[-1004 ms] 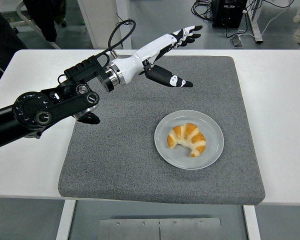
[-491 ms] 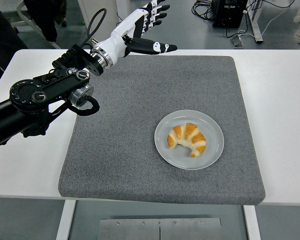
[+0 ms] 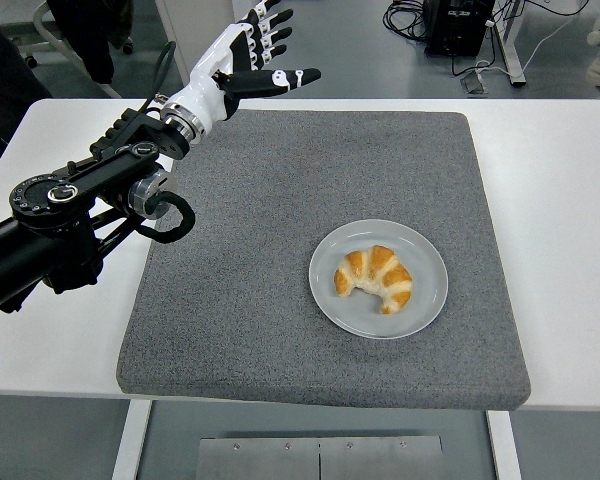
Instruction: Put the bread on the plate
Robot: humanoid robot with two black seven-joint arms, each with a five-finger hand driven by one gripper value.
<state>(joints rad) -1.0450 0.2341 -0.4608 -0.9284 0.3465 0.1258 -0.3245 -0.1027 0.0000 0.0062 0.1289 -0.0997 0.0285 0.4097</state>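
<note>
Bread on the plate, hand well clear.
The bread (image 3: 374,279) lies on the grey plate (image 3: 420,250), set on the grey mat (image 3: 240,290) covering the worktop (image 3: 560,200). The left hand (image 3: 248,62), fingers spread and empty, hangs over the mat's far left corner, well apart from it.

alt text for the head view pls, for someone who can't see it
A croissant lies on a grey plate on a grey mat covering a white table. The robot's left hand is raised above the mat's far left corner, fingers spread and empty, well away from the plate. The right arm is out of view.
</note>
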